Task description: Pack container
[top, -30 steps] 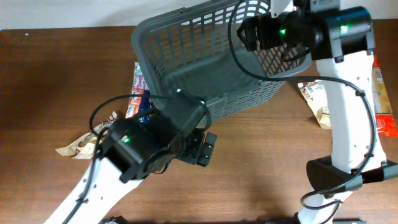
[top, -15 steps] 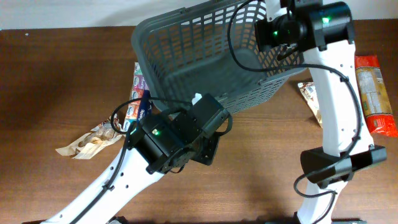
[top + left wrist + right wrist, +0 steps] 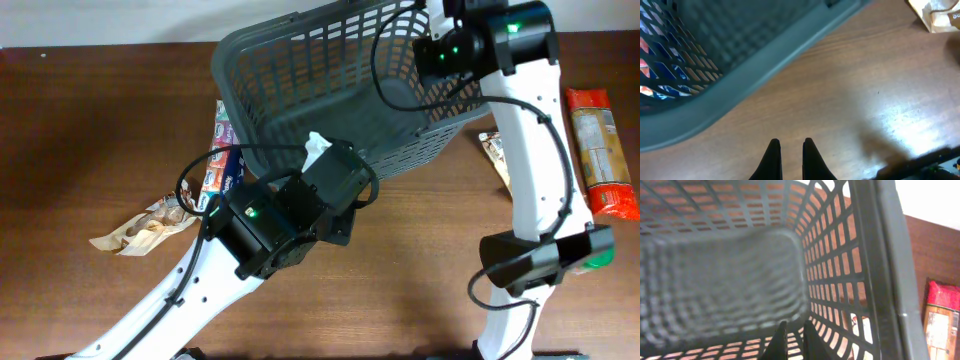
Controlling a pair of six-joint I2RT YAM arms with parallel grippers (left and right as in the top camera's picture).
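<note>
Basket (image 3: 300, 90) sits at the far side of the table (image 3: 90, 120), mouth up and tilted towards the overhead camera. Nothing shows inside it. The goods lie outside:
- blue packet (image 3: 222, 150) at its left wall, partly showing through the lattice in the left wrist view
- tan packet (image 3: 145, 230) nearer the front, left
- beige packet (image 3: 495, 155) just beside its right corner
- red packet (image 3: 595, 150) further right

My reading: packing has not started. The packets are set round the basket so that either arm can reach one.

Left gripper (image 3: 790, 145): fingers pressed together, nothing pinched. It hangs over bare table, with the basket's near wall (image 3: 740, 60) just ahead of it and apart from it. Probably held high and clear of the wall, not reaching for anything.

Right gripper (image 3: 796, 330): fingers likewise drawn together and empty. It is above the basket's right end and points down into the hollow, the right rim (image 3: 880, 255) close by. I cannot tell whether it touches the basket.

Each arm would have to open its fingers before picking anything up.
</note>
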